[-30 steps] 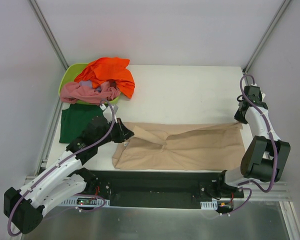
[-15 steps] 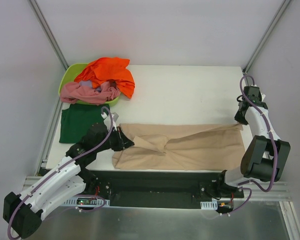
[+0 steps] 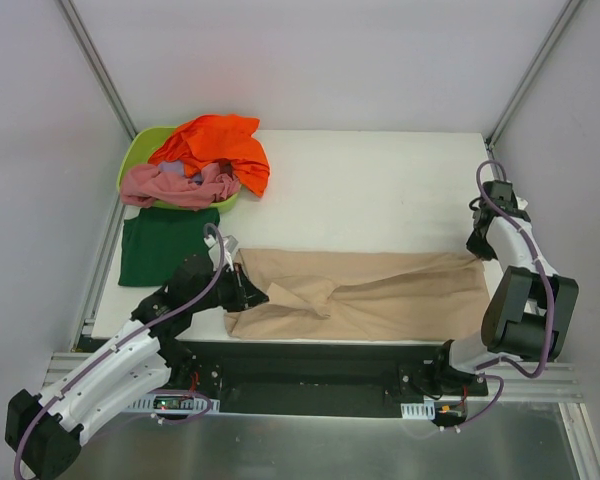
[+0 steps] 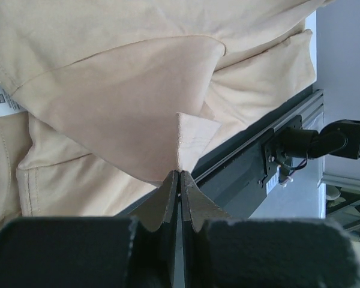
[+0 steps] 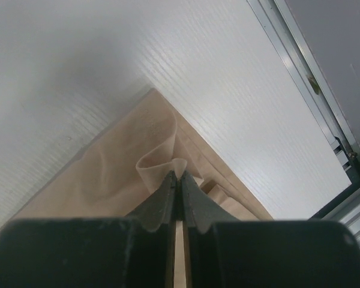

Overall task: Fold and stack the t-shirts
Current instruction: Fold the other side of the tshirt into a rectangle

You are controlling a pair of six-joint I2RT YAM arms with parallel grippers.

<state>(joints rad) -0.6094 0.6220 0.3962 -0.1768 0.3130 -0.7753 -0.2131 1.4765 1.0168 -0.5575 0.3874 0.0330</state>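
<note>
A lime-green tub [image 3: 138, 152] sits at the far left corner of the white table [image 3: 380, 190].

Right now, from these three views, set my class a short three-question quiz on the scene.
1. True or false: the left claw and right claw are both shut on the beige shirt.
2. Which two shirts are heaped on the tub?
3. The green shirt lies: A in the tub; B flat on the table; C on the beige shirt.
Key: 1 true; 2 orange shirt and pink shirt; 3 B.
</note>
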